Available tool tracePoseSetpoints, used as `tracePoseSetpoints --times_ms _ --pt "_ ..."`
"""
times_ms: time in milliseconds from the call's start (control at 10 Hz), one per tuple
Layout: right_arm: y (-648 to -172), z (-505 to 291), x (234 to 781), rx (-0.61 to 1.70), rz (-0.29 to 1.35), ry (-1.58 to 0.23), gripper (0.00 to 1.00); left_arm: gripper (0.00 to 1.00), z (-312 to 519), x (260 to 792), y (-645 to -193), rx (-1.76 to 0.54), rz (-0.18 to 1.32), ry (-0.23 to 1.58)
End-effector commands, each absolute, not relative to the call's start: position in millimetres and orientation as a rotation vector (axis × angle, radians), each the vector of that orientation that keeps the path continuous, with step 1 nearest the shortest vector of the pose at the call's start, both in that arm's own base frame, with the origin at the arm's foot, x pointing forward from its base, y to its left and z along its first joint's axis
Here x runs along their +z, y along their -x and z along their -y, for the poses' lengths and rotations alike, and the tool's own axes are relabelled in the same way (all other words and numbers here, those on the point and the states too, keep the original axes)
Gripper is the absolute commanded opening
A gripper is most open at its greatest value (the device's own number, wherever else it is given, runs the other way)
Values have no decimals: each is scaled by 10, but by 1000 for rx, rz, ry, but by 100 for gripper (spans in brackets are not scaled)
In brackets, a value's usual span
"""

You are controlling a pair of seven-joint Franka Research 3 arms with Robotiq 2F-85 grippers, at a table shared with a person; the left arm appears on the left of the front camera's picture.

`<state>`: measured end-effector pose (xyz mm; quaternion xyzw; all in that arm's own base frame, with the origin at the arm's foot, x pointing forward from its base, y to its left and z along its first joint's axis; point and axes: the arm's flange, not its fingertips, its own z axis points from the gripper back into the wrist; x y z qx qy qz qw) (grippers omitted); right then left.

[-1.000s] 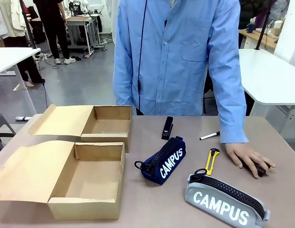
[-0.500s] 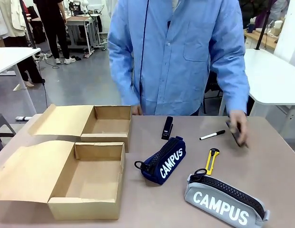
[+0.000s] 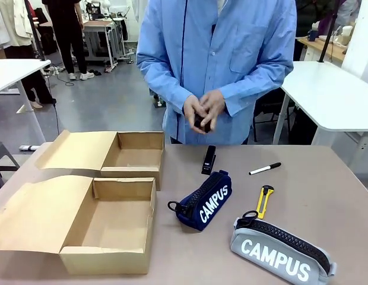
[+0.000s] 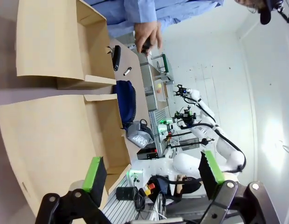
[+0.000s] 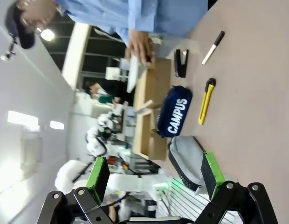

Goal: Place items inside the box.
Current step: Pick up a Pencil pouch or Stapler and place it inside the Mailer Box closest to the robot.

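Two open cardboard boxes sit at the table's left, one near (image 3: 113, 225) and one farther back (image 3: 133, 155); nothing shows inside either. A navy CAMPUS pouch (image 3: 205, 200), a grey CAMPUS pouch (image 3: 282, 249), a black stapler (image 3: 208, 160) and a yellow utility knife (image 3: 265, 200) lie on the table. The person holds a small black thing (image 3: 200, 123) in both hands at chest height. My left gripper (image 4: 151, 171) is open outside the front view. Over the table's right side my right gripper (image 5: 154, 172) is open too, near the grey pouch (image 5: 186, 161).
A black-and-white marker (image 3: 265, 168) lies right of the stapler. The person stands at the table's far edge. The brown tabletop (image 3: 338, 196) is bare on the right. White tables and other people are farther back in the room.
The person's hand lifted a small black thing off the table's right side and brought it up to both hands in front of the chest. Pouches, knife and boxes have not moved.
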<state>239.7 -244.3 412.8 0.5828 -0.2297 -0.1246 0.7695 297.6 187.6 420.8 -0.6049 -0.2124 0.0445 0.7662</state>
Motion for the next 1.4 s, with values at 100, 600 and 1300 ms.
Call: tracePoseSetpoints --times_ms 100,600,1300 --pt "-2878 1136 4683 -116 372 -1005 100 100 -1871 4215 -2967 77 481 1326" --pt "-3230 -283 4707 127 281 -726 100 100 -1871 4215 -2967 77 481 1326" --pt "-3754 -1369 5056 33 222 -527 100 100 -1871 4215 -2967 77 481 1326"
